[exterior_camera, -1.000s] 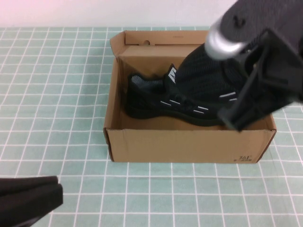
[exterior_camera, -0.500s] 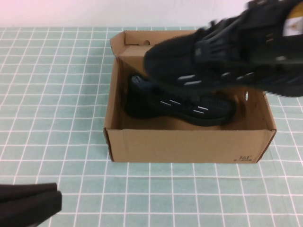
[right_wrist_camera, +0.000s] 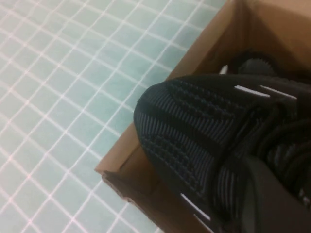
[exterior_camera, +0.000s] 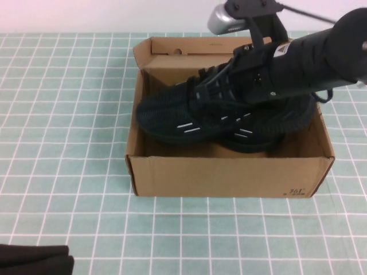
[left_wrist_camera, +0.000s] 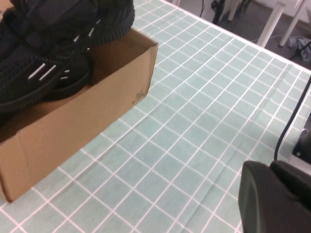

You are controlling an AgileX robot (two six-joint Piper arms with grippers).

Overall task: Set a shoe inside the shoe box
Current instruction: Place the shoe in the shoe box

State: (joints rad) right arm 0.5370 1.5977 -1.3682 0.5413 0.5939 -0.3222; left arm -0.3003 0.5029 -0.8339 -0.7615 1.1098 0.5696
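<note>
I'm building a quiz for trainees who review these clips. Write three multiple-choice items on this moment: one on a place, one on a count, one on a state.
1. Where is the shoe held by the right gripper?
A. On the tiles left of the box
B. Over the open shoe box, above its mate
C. On the closed lid

2. How many shoes are in view?
A. One
B. Two
C. Three

3. What state is the left gripper in?
A. Shut on nothing, above the near left of the table
B. Shut on a shoe
C. Open over the box

Answers:
1 B, the high view shows the shoe over the box opening, with the other shoe under it.
2 B, one held shoe and one lying in the box.
3 A, it hangs above the tiles, away from the box, gripping nothing.
</note>
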